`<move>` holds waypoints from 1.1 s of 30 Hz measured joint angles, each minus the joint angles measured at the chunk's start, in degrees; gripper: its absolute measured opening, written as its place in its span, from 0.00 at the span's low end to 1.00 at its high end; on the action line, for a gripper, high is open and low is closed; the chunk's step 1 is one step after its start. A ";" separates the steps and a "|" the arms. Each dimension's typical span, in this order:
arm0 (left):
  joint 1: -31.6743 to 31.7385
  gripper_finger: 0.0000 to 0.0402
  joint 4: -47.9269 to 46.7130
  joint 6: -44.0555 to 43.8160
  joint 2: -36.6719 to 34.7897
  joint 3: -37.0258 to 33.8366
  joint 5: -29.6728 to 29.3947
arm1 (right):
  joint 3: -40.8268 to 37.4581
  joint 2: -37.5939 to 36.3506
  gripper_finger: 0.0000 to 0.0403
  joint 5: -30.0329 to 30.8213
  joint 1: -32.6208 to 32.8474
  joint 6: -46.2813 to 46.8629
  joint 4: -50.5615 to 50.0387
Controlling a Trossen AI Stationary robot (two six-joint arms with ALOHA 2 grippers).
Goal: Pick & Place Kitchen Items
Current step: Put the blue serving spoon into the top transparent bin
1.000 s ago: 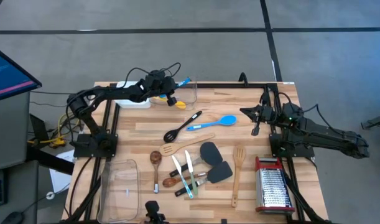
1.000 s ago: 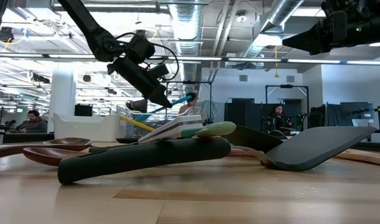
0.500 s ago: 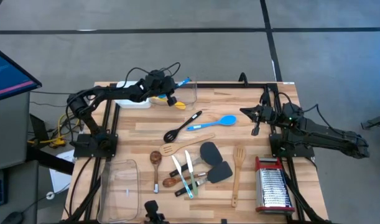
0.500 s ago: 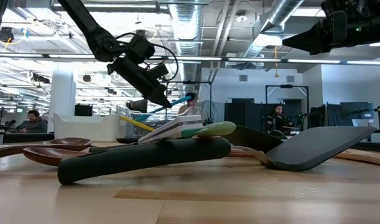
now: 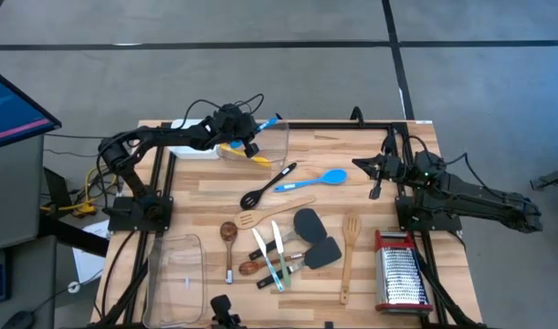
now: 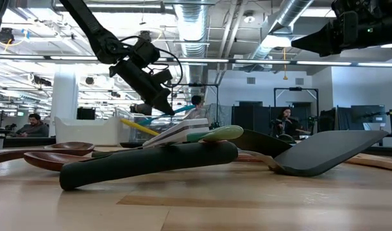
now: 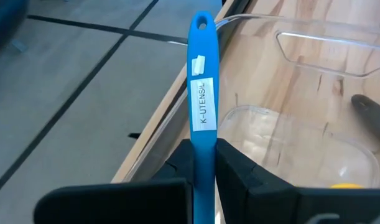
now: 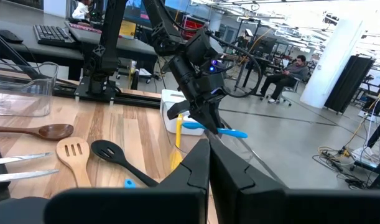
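Upper centre-left of the high view, just above a clear tub (image 5: 265, 135) at the table's far edge, the left gripper (image 5: 249, 139) was clamped on a blue utensil (image 5: 270, 120), handle poking out past the fingers toward the tub's far rim. A yellow spoon (image 5: 248, 155) lay partly in the tub, its end over the near wall.

To do this step well, imo: get the blue piece fully over the tub mouth, tilt it down so the long handle clears the rim, and let go low so it doesn't bounce out or knock the yellow one off.

Blue utensil, wrist view (image 7: 201, 118): slim, glossy, hang-hole at the tip, white sticker reading "K-UTENSIL"; the working end was hidden by the fingers.

Right gripper (image 5: 373, 189) hung shut and empty at the right, w/ the other utensils lying mid-table, well apart from the tub.
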 joint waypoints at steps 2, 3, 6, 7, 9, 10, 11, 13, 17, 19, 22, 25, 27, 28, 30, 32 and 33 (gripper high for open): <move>0.13 0.05 -0.02 1.43 0.00 -0.02 -0.02 | 0.00 0.01 0.00 0.00 -0.01 0.01 0.01; 0.13 0.05 0.02 2.48 0.00 -0.02 -0.01 | 0.00 -0.01 0.00 0.00 -0.01 0.01 0.00; 0.13 0.05 0.15 4.81 0.00 -0.02 -0.03 | 0.00 0.00 0.00 0.00 -0.01 0.01 0.00; 0.16 0.05 0.16 5.49 0.00 -0.02 -0.04 | 0.00 0.01 0.00 0.00 -0.01 0.01 0.00; 0.37 0.05 0.22 5.94 0.00 -0.02 -0.02 | 0.00 0.00 0.00 0.00 0.00 0.01 0.00; 0.48 0.05 0.20 5.98 0.00 -0.02 -0.02 | 0.00 -0.01 0.00 0.00 -0.01 0.01 0.00; 0.66 0.05 0.20 6.00 0.00 -0.02 0.00 | 0.00 0.00 0.00 0.00 -0.01 0.01 0.00; 1.15 0.05 0.20 6.03 0.00 -0.02 -0.02 | 0.00 0.01 0.00 0.00 -0.01 0.01 0.00; 2.13 0.05 0.15 6.04 0.00 -0.02 -0.02 | 0.00 -0.01 0.00 0.00 0.01 0.01 0.00; 2.55 0.05 0.09 6.05 0.00 -0.03 0.25 | 0.00 0.01 0.00 0.00 -0.01 0.01 0.00; 3.06 0.04 0.13 6.07 0.00 -0.37 2.92 | 0.00 0.00 0.00 0.00 0.01 0.01 0.00; 3.15 0.04 0.11 6.09 0.00 -1.42 4.65 | 0.00 0.00 0.00 0.00 0.01 0.01 0.00; 3.15 0.04 0.13 6.91 0.00 -2.34 4.68 | 0.00 -0.01 0.00 0.00 0.01 0.01 0.00; 3.15 0.04 0.12 7.63 0.00 -2.82 4.68 | 0.00 -0.01 0.00 0.00 0.01 0.01 0.00; 3.15 0.04 0.29 9.14 -0.01 -3.49 4.81 | 0.00 0.01 0.00 0.00 0.00 0.01 0.00; 3.12 0.04 0.44 9.72 -0.04 -3.75 4.92 | 0.00 -0.01 0.00 0.00 0.01 0.01 0.00; 3.13 0.04 0.46 9.77 -0.04 -3.80 4.92 | 0.00 -0.01 0.00 0.00 0.01 0.01 0.00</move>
